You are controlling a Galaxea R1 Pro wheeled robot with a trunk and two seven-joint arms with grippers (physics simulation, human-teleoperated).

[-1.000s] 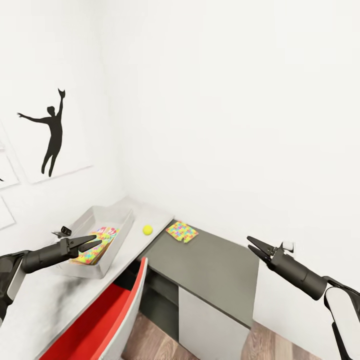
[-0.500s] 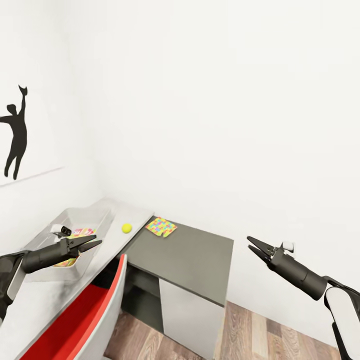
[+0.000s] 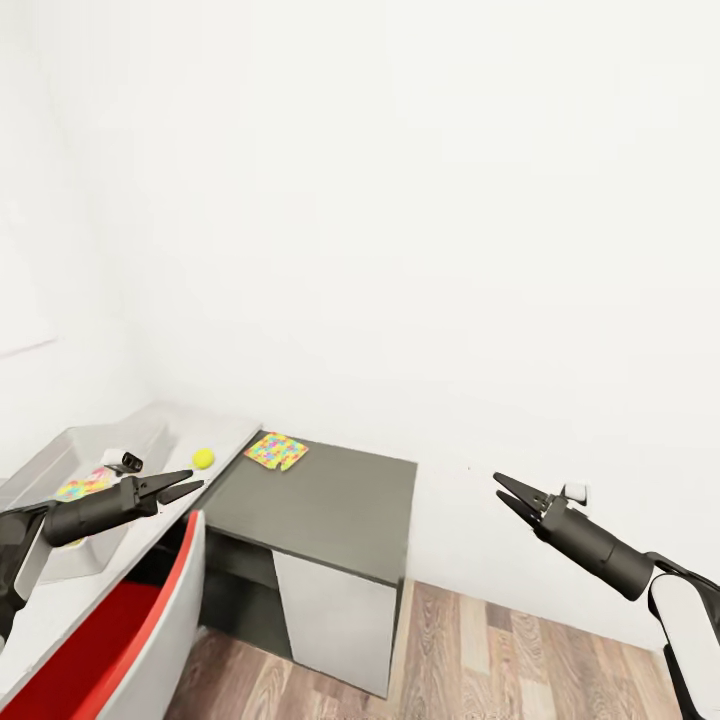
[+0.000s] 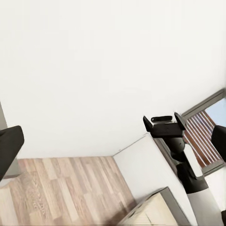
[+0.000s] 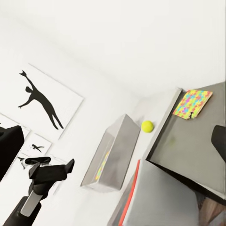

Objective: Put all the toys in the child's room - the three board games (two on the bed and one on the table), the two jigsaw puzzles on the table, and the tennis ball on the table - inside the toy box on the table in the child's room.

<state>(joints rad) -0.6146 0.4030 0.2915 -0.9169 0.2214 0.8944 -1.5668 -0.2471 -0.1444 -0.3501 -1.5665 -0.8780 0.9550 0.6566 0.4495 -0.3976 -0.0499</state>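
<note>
I've swung right: the toy box (image 3: pixel 60 465), tennis ball (image 3: pixel 203 458) and jigsaw puzzle (image 3: pixel 276 450) slid toward my left tool (image 3: pixel 185 486); both tools, right tool (image 3: pixel 508 494) included, gape empty.

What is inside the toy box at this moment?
In the toy box, a multicoloured jigsaw puzzle lies flat on the floor. The left gripper and arm cover part of the interior, so anything else there is hidden.
</note>
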